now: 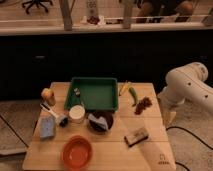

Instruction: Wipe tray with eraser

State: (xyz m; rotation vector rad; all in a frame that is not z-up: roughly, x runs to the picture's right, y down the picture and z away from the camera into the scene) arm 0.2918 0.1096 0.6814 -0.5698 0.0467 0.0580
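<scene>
A green tray [95,94] lies at the back middle of the wooden table, with a small dark object [77,93] at its left inner edge. The eraser [136,136], a tan and dark block, lies near the table's front right, well apart from the tray. My white arm [187,87] bends in from the right beside the table's right edge. My gripper shows at the end of the arm, to the right of the tray and behind the eraser.
A white cup [77,113] and a dark bowl [101,121] stand in front of the tray. An orange bowl [77,151], a blue sponge [47,127], a brush [55,112], a green chili [133,95] and a red clump [144,104] also lie on the table [115,155].
</scene>
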